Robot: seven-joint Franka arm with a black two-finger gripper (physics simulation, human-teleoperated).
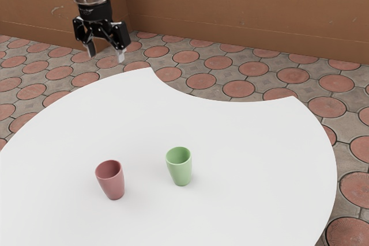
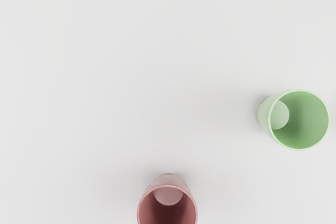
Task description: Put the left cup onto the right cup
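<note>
A dusty-pink cup [image 1: 110, 179] stands upright on the white table [image 1: 230, 142], toward the front at the exterior view's left. A light-green cup [image 1: 179, 165] stands upright a short way to its right, apart from it. Both are empty with mouths facing up, as the wrist view shows: the pink cup [image 2: 167, 204] and the green cup [image 2: 295, 119]. My black gripper [image 1: 105, 53] hangs high above the table's far left edge, well away from both cups. Its fingers are spread and hold nothing.
The round white table has a curved cut-out at its far edge [image 1: 173, 87]. Around it lies a floor of red-brown round tiles [image 1: 242, 73], with a brown wall [image 1: 242, 4] behind.
</note>
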